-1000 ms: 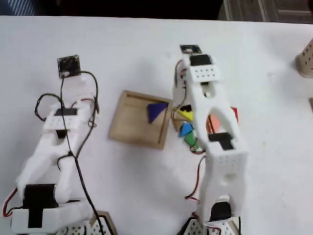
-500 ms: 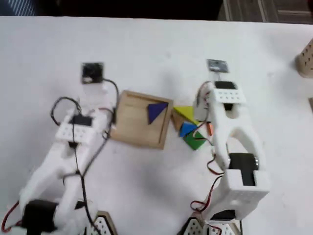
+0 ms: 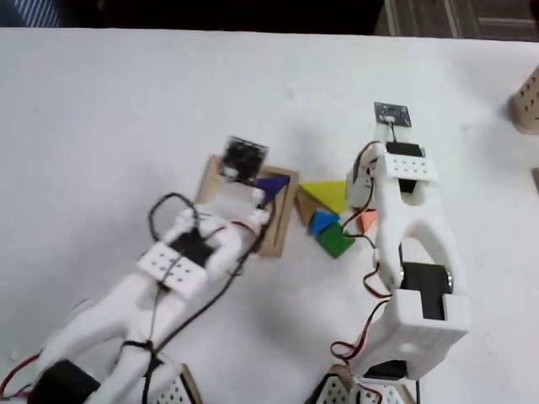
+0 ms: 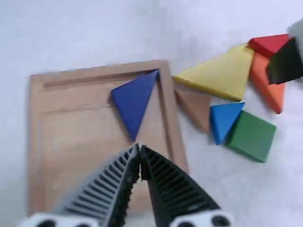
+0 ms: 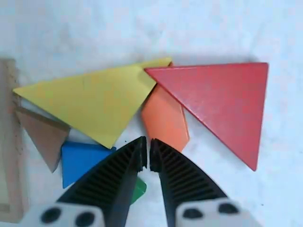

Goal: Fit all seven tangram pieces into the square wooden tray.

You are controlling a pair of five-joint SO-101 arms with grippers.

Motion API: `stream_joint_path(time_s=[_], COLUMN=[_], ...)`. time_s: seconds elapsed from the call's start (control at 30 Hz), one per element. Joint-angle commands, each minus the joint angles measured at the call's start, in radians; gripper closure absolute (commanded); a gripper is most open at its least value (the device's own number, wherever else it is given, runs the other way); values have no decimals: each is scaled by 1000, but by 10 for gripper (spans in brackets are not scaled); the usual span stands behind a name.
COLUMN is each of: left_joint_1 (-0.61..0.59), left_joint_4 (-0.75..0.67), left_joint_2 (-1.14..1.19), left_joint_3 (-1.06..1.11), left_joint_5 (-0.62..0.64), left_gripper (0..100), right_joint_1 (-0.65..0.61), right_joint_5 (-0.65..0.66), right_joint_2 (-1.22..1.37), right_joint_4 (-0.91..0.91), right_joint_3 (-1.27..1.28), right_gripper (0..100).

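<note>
The square wooden tray (image 4: 71, 127) (image 3: 283, 229) holds one dark blue triangle (image 4: 135, 97) (image 3: 271, 183) in a corner. My left gripper (image 4: 139, 153) is shut with nothing in it and hovers over the tray by that triangle's tip. Beside the tray lie the yellow triangle (image 5: 90, 101) (image 3: 327, 195), brown triangle (image 4: 195, 106), light blue triangle (image 4: 222, 120), green square (image 4: 251, 136) (image 3: 335, 241), orange piece (image 5: 163, 120) and red triangle (image 5: 218, 101). My right gripper (image 5: 146, 146) is shut and holds nothing, just above the orange piece's edge.
The left arm (image 3: 189, 252) lies across the tray's near half. The right arm (image 3: 408, 219) covers the red triangle from above. A tan pegged block (image 3: 528, 101) stands at the far right edge. White table (image 3: 126, 101) is bare to the left and behind.
The left arm has swung right, from beside the tray to over it. The right arm has drawn back to the right, uncovering the yellow triangle and the other loose pieces.
</note>
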Motion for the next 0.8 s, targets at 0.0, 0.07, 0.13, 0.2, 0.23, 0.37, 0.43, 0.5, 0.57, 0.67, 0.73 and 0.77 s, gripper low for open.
stream_joint_path(time_s=[0.0,0.07,0.13,0.2,0.23,0.37,0.43,0.5,0.57,0.67,0.73,0.77], left_joint_1=[82,81,73,73,76,50,16,-28,-74,-102,-105,-108], left_joint_4=[-77,-75,-74,-74,-71,-31,-31,-31,-26,32,95,114], left_joint_2=[183,312,424,499,522,562,585,625,680,737,742,740], left_joint_3=[-166,-252,-328,-385,-404,-453,-470,-497,-545,-611,-641,-643], left_joint_5=[138,147,147,147,147,147,147,147,147,147,147,147], left_gripper=[977,978,978,978,978,977,977,977,977,977,977,977], right_joint_1=[8,7,4,4,4,5,4,4,4,8,7,5], right_joint_5=[12,12,12,12,12,12,12,12,12,12,12,12], right_joint_2=[-28,-27,-27,-27,-27,-27,-27,-27,-27,-27,-27,-27], right_joint_4=[-15,-22,-27,-27,-27,-28,-28,-28,-28,-28,-27,-27], right_joint_3=[-8,-6,-5,-5,-5,-6,-6,-6,-6,-6,-5,-5], right_gripper=[979,979,979,979,979,978,978,978,978,978,978,978])
